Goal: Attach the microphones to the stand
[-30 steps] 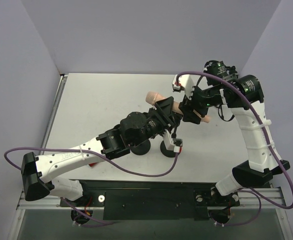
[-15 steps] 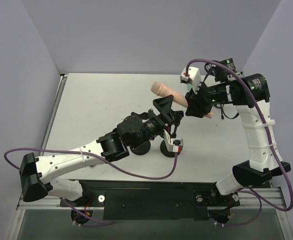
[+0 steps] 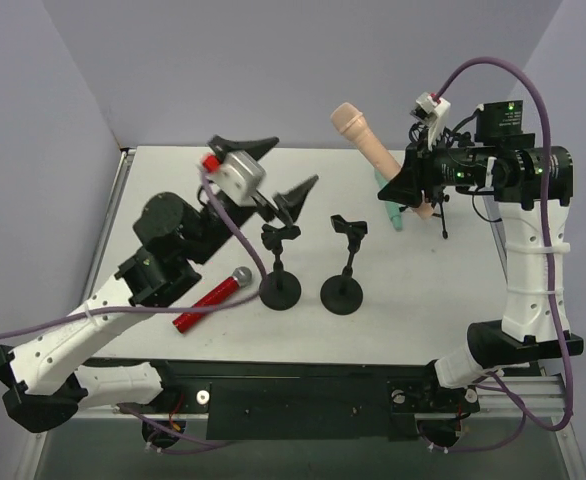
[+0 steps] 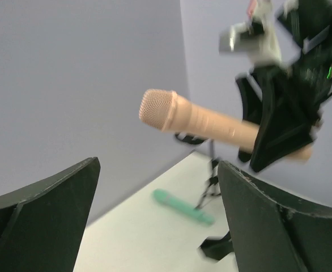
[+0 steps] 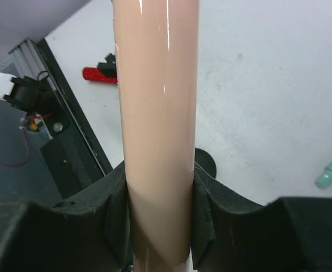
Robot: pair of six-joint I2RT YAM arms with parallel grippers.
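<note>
Pale lavender walls [image 3: 273,70] close in a grey-white table [image 3: 453,300] with both arms bolted at its near edge. The right gripper [image 3: 408,180] is raised above the far right of the table and is clamped on the peach-pink microphone [image 3: 368,140], gripping the lower part of the barrel. The microphone slants up and to the left, with its mesh head at the high end, clear of the table. In the right wrist view the glossy barrel runs straight up between the dark pads [image 5: 118,209], which press on it from both sides. The left gripper [image 3: 295,160] is lifted over the far left-centre of the table, its two black fingers [image 4: 41,221] spread wide with nothing between them. From its wrist camera the peach-pink microphone shows across the gap, well apart from those fingers. The red microphone [image 3: 211,298] lies flat on the table near the left arm, its silver head pointing towards the left stand [image 3: 280,291]. The right stand [image 3: 342,295] is just beside the left one, and both are upright on round black bases in the middle of the table. The teal microphone [image 3: 397,218] lies on the table under the right gripper, mostly hidden in the top view.
</note>
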